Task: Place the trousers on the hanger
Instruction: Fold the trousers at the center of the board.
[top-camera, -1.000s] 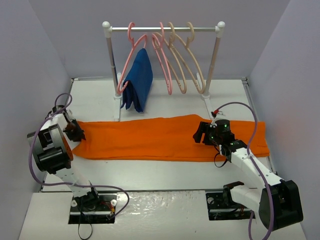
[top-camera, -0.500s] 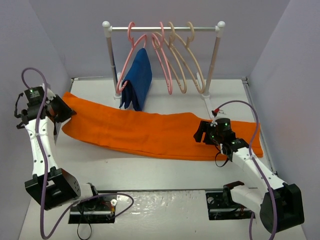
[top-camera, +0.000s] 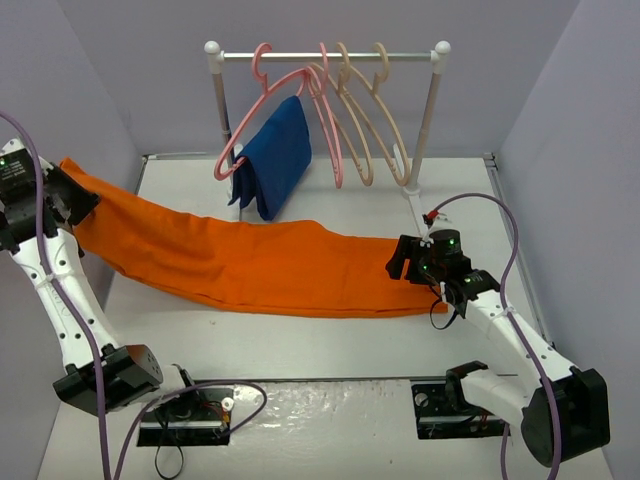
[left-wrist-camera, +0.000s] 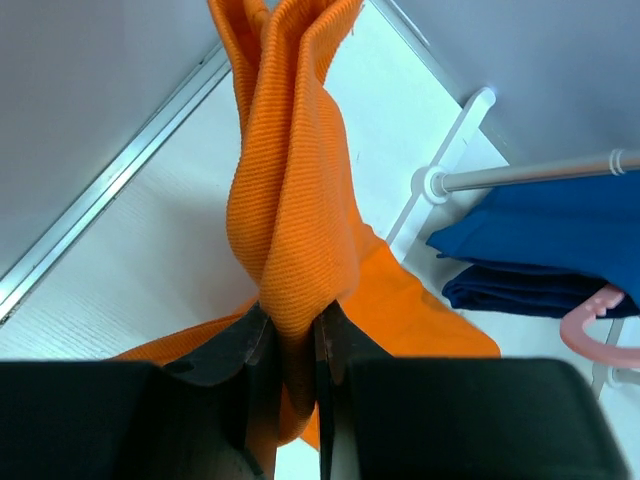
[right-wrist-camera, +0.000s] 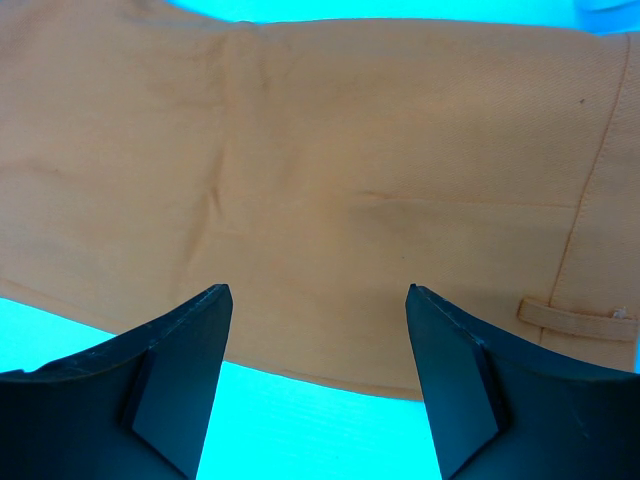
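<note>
The orange trousers (top-camera: 260, 262) stretch across the table from the far left to the right side. My left gripper (top-camera: 72, 197) is raised high at the far left, shut on one bunched end of them. In the left wrist view the cloth (left-wrist-camera: 295, 200) is pinched between the fingers of that gripper (left-wrist-camera: 295, 350) and hangs down to the table. My right gripper (top-camera: 400, 265) hovers open over the other end; the right wrist view shows that gripper (right-wrist-camera: 318, 295) with only flat cloth (right-wrist-camera: 320, 170) below it. The cream-beige hanger (top-camera: 383, 70) hangs on the rail at the back.
The clothes rail (top-camera: 330, 57) stands at the back on two white posts. It carries a pink hanger (top-camera: 262, 62) with a dark blue garment (top-camera: 278, 158), another pink hanger and a second beige one. Grey walls close in on left and right.
My left arm has swung up and back to the far left, lifting its end of the trousers and dragging the cloth leftwards. The blue garment has swung. The right gripper has hardly moved.
</note>
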